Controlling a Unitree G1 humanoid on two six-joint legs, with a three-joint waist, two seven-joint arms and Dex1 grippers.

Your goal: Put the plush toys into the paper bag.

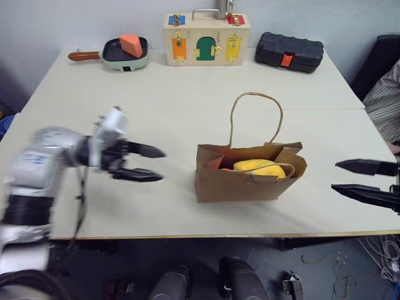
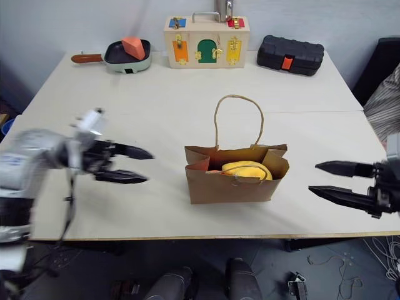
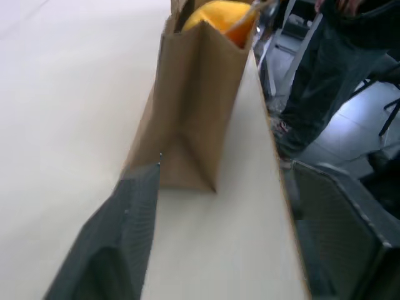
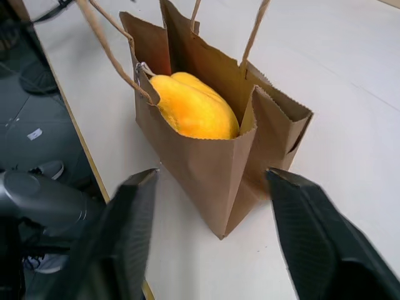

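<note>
Paper bag is seen standing upright near the front edge of the desk, mouth open, with a yellow plush toy lodged inside and an orange one glimpsed beside it. Both grippers are held off the bag with fingers spread and nothing between them: the left gripper toward the desk's left edge, the right gripper by its right edge. Bare desktop is left on either side of the bag. A pan, wooden box and black case are lined along the far edge.
</note>
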